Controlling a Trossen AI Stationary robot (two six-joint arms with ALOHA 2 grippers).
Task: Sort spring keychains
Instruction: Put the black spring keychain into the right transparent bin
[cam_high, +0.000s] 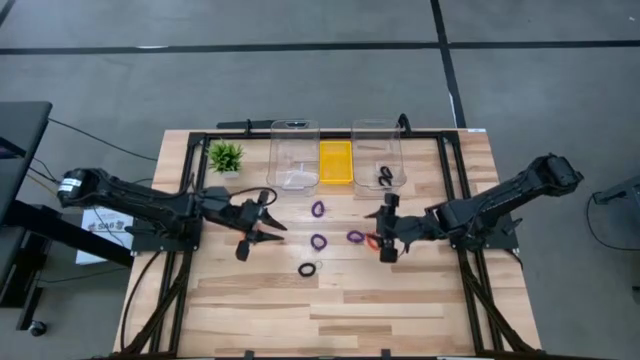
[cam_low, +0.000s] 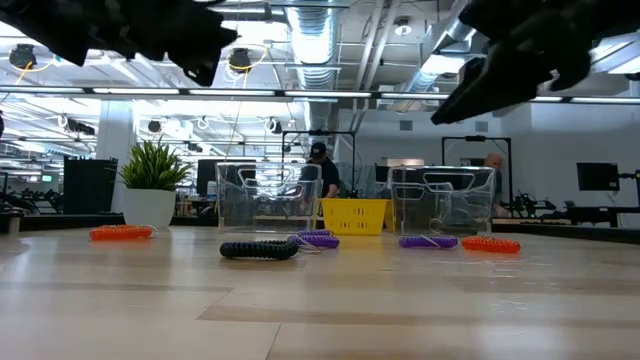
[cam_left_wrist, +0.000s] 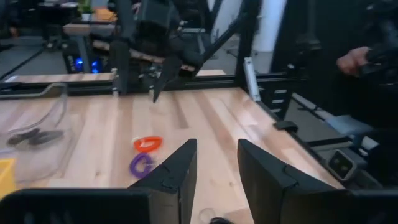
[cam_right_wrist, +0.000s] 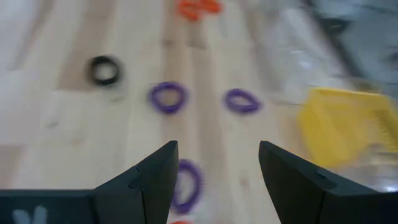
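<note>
Spring keychains lie flat on the wooden table (cam_high: 400, 300): three purple ones (cam_high: 318, 209), (cam_high: 319, 241), (cam_high: 355, 237), a black one (cam_high: 307, 269) and a red-orange one (cam_high: 372, 241). Two more red-orange ones lie toward the left side. Two black ones rest inside the right clear bin (cam_high: 378, 135). My left gripper (cam_high: 272, 215) hangs open above the table left of the group, pointing right. My right gripper (cam_high: 378, 228) hangs open over the purple keychain (cam_right_wrist: 186, 183) and the red-orange one beside it. Nothing is between either gripper's fingers (cam_left_wrist: 180, 168) (cam_right_wrist: 155, 174).
At the far edge stand a left clear bin (cam_high: 294, 135), a yellow basket (cam_high: 335, 162) and the right clear bin. A small green plant (cam_high: 225, 155) in a white pot sits at the far left. A black frame (cam_high: 450, 190) borders the work area. People show in the room beyond.
</note>
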